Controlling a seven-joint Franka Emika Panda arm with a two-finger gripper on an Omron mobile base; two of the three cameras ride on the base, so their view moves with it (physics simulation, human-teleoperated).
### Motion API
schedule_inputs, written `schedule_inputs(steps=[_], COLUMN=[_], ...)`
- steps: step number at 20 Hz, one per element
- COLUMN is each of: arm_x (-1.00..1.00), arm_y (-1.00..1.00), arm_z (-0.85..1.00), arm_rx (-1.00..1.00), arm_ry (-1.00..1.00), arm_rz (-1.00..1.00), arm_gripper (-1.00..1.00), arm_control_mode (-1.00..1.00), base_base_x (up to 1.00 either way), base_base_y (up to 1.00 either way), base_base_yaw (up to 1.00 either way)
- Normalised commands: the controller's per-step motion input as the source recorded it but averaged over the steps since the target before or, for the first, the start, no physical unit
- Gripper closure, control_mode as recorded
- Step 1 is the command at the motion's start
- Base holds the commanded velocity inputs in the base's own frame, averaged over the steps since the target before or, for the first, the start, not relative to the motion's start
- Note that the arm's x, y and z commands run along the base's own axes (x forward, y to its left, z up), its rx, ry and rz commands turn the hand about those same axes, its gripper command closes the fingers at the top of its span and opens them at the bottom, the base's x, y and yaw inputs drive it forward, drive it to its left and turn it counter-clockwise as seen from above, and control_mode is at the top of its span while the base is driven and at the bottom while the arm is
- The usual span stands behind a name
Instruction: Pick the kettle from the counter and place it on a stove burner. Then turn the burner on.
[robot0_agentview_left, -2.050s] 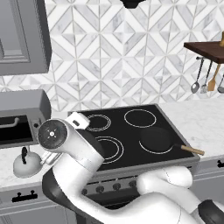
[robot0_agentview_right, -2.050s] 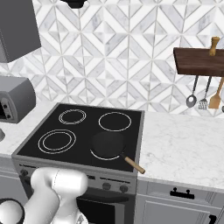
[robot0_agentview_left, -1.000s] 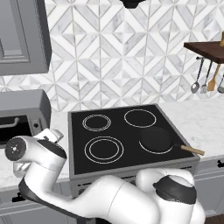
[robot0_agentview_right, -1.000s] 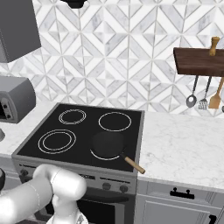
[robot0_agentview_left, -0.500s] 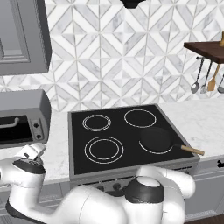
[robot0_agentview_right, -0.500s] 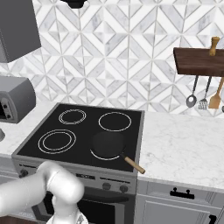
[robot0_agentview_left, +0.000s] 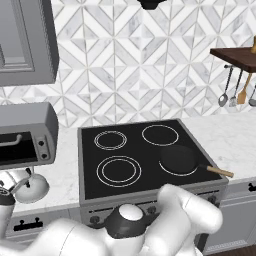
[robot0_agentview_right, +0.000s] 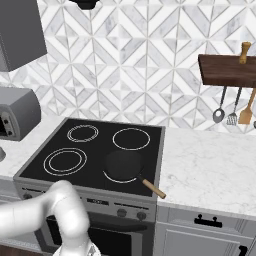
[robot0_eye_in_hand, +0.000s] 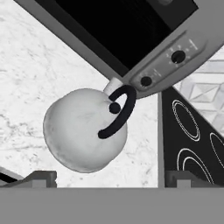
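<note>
The white-grey kettle (robot0_agentview_left: 31, 186) stands upright on the marble counter (robot0_agentview_left: 62, 175), left of the cooktop and in front of the toaster oven. In the hand view the kettle (robot0_eye_in_hand: 83, 131) is just ahead, its dark arched handle (robot0_eye_in_hand: 119, 111) on top and its spout towards the oven. My gripper (robot0_eye_in_hand: 109, 180) is open, its fingertips (robot0_eye_in_hand: 41, 177) set wide apart, just short of the kettle and not touching it. The large double-ring stove burner (robot0_agentview_left: 119, 170) is at the front left of the black cooktop, bare; the same burner (robot0_agentview_right: 65, 161) shows from the right.
A black frying pan (robot0_agentview_left: 178, 159) with a wooden handle covers the front right burner. The grey toaster oven (robot0_agentview_left: 25, 132) stands close behind the kettle, its knobs (robot0_eye_in_hand: 177, 57) facing out. Control knobs (robot0_agentview_right: 117, 212) line the stove front. Utensils (robot0_agentview_left: 235, 92) hang at the far right.
My arm has swung from the stove's front left corner leftward and down to the counter by the kettle. The kettle and the pan have not moved.
</note>
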Motion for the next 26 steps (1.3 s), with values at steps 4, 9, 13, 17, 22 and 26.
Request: schedule_inputs(steps=[4,9,13,17,22,26], arm_x=[0.43,0.33,0.19,0.36,0.51,0.42], arm_y=[0.0,-0.37,-0.29,-0.19,-0.14,0.0], arm_z=[-0.34,-0.27,0.0,0.0,-0.16,-0.13], arm_rx=[0.05,0.0,0.0,0.02,0.01,0.11], arm_ry=[-0.02,-0.09,-0.04,-0.01,0.0,0.01], arm_rz=[-0.12,-0.02,-0.04,-0.04,0.0,-0.02], arm_gripper=[-1.0,-1.0,-1.0,-1.0,-1.0,-1.0], arm_control_mode=[-1.0,-1.0,-1.0,-1.0,-1.0,-1.0], base_base_x=[0.0,0.0,0.0,0.0,0.0,0.0], base_base_y=[0.0,0.0,0.0,0.0,0.0,0.0], base_base_yaw=[0.0,0.0,0.0,0.0,0.0,0.0])
